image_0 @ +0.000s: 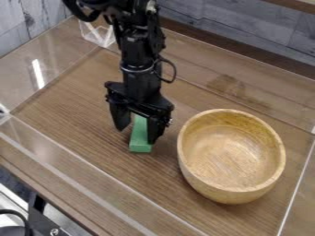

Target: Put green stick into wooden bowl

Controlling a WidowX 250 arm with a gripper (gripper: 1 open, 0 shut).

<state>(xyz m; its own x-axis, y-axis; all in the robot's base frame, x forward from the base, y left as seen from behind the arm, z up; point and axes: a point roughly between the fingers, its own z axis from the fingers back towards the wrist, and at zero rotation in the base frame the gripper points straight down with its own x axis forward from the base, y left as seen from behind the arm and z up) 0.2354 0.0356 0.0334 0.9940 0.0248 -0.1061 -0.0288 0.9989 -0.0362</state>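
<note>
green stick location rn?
In the camera view, the green stick lies on the table left of the wooden bowl, outside it, with the open gripper straddling its far end.

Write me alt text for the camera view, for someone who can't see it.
A black robot arm points its open tool straight down over a green stick lying on a wooden table, one finger on either side of it. An empty wooden bowl sits on the table to the stick's right, apart from it.

A single camera looks down obliquely from above, fairly near, with the gripper (136,123) left of centre and the table (74,101) all around it.
</note>
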